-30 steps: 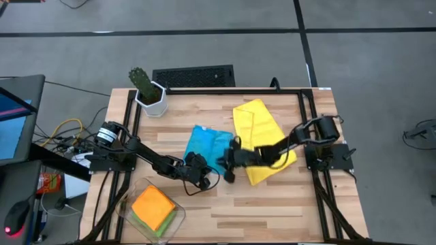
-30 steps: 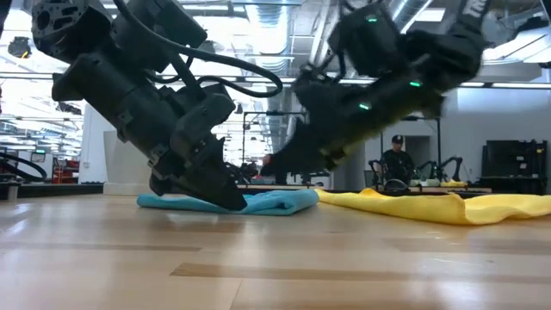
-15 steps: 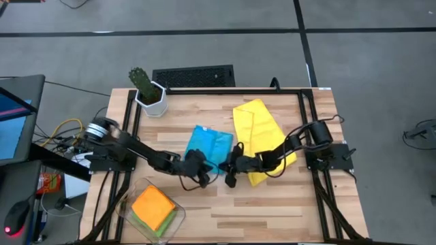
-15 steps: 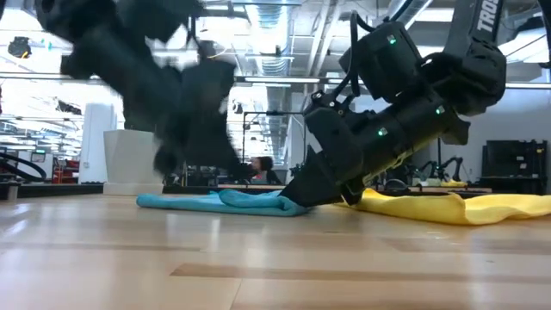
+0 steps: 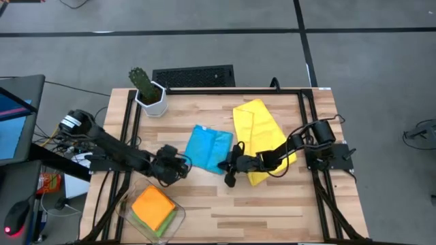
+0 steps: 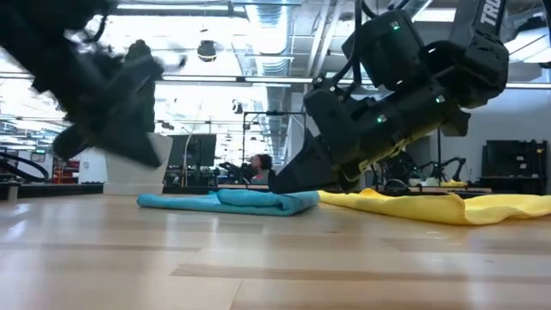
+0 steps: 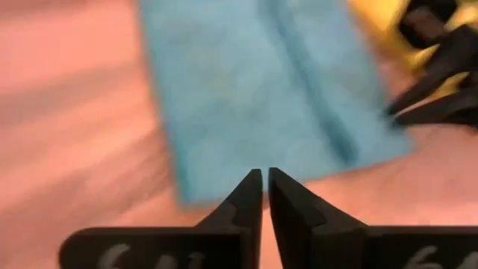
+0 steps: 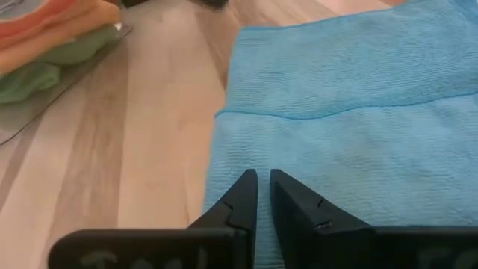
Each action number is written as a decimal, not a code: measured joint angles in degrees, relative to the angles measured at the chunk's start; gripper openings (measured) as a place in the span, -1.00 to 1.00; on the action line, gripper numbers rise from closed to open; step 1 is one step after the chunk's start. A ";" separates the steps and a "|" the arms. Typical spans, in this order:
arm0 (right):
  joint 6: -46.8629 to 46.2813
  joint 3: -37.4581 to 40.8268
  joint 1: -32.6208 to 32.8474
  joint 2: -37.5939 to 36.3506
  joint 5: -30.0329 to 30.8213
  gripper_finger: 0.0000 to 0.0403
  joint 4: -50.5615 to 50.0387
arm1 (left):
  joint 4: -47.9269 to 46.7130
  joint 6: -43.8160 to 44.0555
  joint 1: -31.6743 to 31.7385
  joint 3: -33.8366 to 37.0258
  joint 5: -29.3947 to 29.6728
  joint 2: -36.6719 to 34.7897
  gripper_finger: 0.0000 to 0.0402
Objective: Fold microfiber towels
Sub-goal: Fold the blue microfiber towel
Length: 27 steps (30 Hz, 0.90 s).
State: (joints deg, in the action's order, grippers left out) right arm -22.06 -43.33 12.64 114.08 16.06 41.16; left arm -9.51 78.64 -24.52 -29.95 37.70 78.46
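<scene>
On the far left of the light wooden plank table [image 5: 272, 204], near the front edge, stands a clear shallow plastic tray [image 5: 178, 216]. It holds a folded orange microfiber towel [image 5: 152, 205] lying on a folded green microfiber towel [image 5: 146, 224], so I judge that these two are finished and put away there.

Just beside the tray, the left hand [image 5: 178, 167] hangs above bare wood, a little apart from the blue towel. Its two dark fingers [image 7: 250, 196] are pressed together with nothing between them.

At the back of the table stands a green cactus in a white faceted pot [image 5: 149, 94], well apart from the work.

In the middle lies the light blue microfiber towel [image 5: 208, 148], folded into a flat rectangle with one layer over the other; a soft ridge runs along the folded edge. The cloth looks fine-ribbed and matte, and it lies limp on the wood.

The right hand [image 5: 230, 165] is low at the near corner of this towel. Its fingers [image 8: 243, 196] stand almost together, with a thin gap, and I see no cloth pinched between them.

To the right lies the yellow microfiber towel [image 5: 255, 129], long and only loosely doubled, with wavy edges. The right arm reaches over it. I judge that it is not yet folded.
</scene>
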 joint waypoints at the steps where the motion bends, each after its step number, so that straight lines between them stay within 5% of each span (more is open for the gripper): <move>1: 0.00 0.00 0.14 0.00 -0.01 -0.69 0.03 | 0.05 2.60 -0.75 1.10 -0.02 0.57 -0.87; 17: -0.42 -0.53 0.48 -0.96 -4.14 -0.69 0.53 | 2.57 8.31 -0.13 2.80 3.06 9.80 -0.15; 22: -0.23 -0.52 0.46 -1.87 -4.11 -0.69 -0.81 | 6.50 6.46 0.22 2.08 4.07 14.12 -0.18; 27: 4.85 -1.57 0.46 -1.96 -3.99 -0.69 0.92 | 6.35 6.76 0.32 2.18 3.69 13.52 -0.50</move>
State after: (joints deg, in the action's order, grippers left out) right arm -17.22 -44.91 13.10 112.12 12.07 42.08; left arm -3.16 85.40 -24.21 -27.78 41.39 91.97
